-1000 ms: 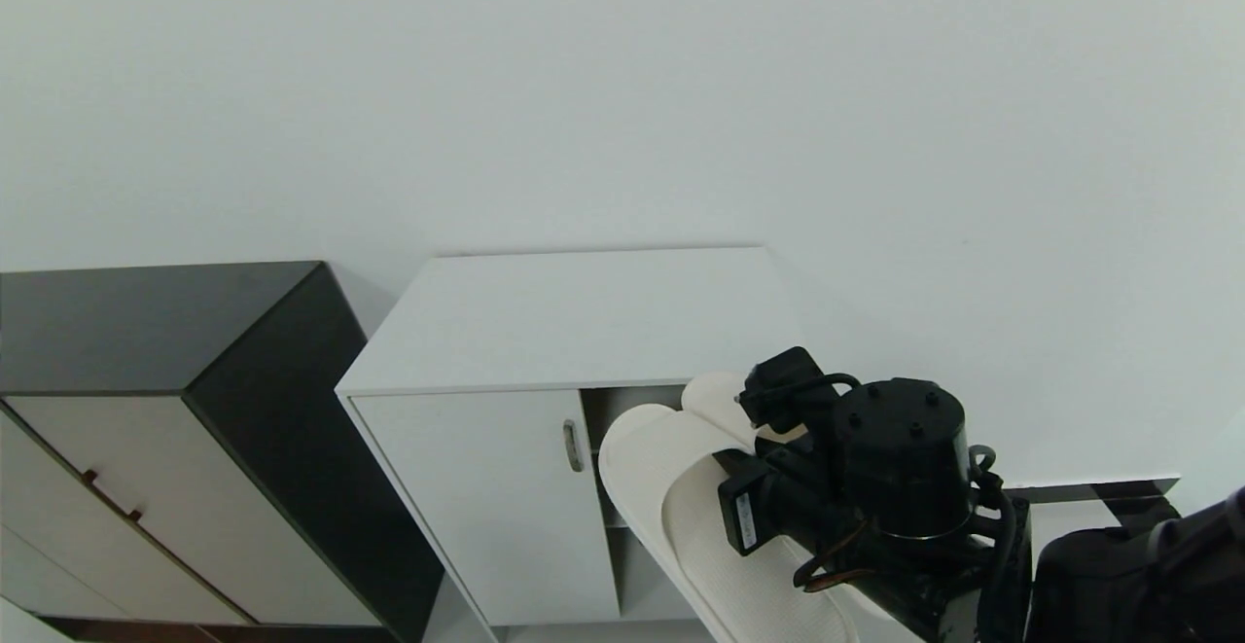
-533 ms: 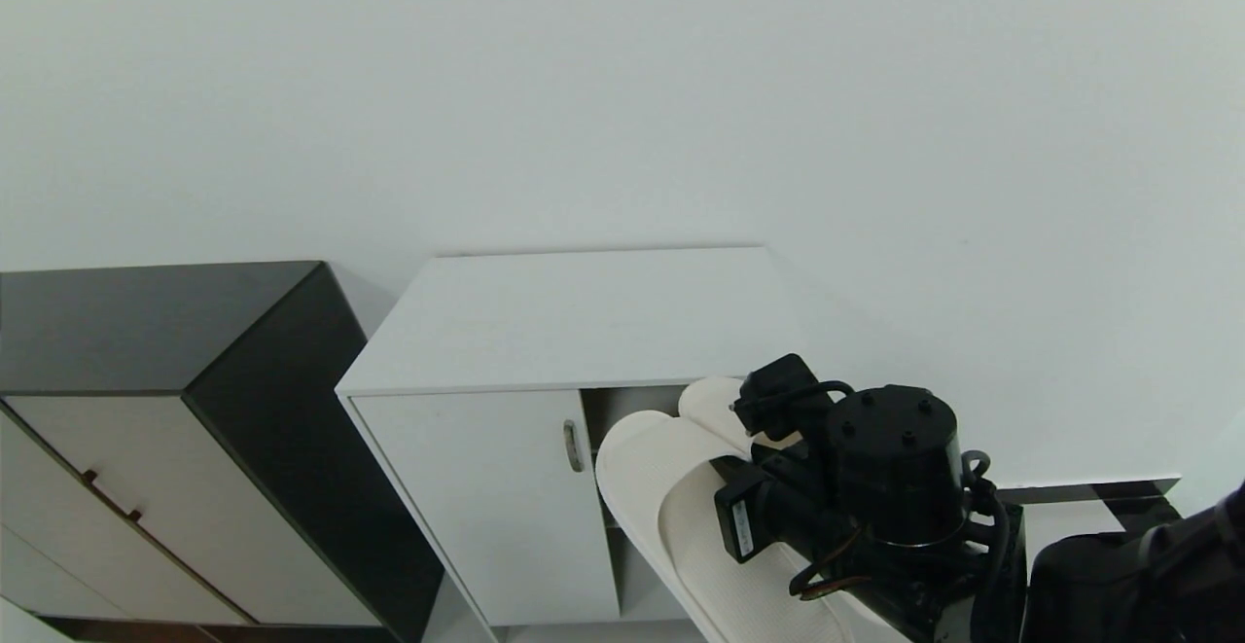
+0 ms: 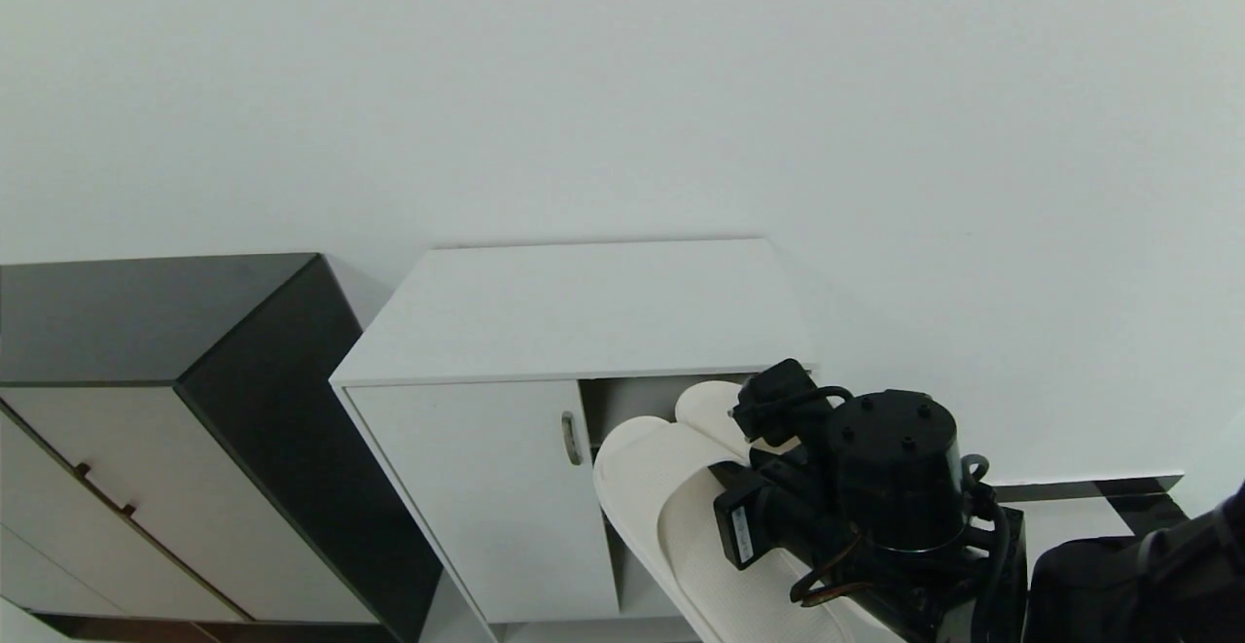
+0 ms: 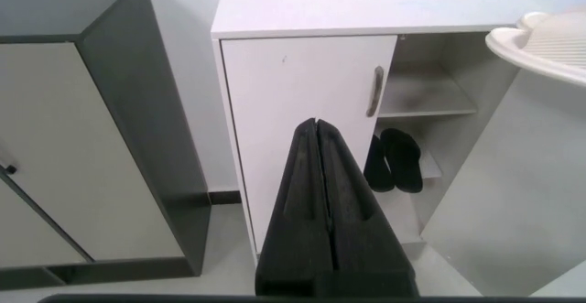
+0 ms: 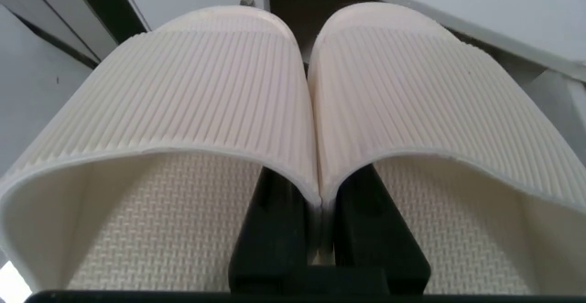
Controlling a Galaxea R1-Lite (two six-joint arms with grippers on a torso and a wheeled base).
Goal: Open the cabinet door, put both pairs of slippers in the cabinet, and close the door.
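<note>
A white cabinet (image 3: pixel 574 307) stands against the wall, its left door (image 3: pixel 486 497) closed and its right compartment (image 3: pixel 632 395) open. My right gripper (image 5: pixel 316 216) is shut on a pair of white slippers (image 5: pixel 311 129), pinching their two inner walls together. The white slippers (image 3: pixel 661 487) hang toes forward just in front of the open compartment. A pair of black slippers (image 4: pixel 396 159) lies on the lower level inside, under a bare shelf (image 4: pixel 426 97). My left gripper (image 4: pixel 318 129) is shut and holds nothing, well back from the closed door.
A dark cabinet (image 3: pixel 146 332) with pale fronts stands close on the left of the white one. The white cabinet's right door (image 4: pixel 522 193) is swung out towards me. A plain wall runs behind, and there is bare floor (image 4: pixel 220 280) in front.
The whole head view has shifted slightly, so the camera moved. The right gripper with the white slippers has sunk a little against the cabinet front.
</note>
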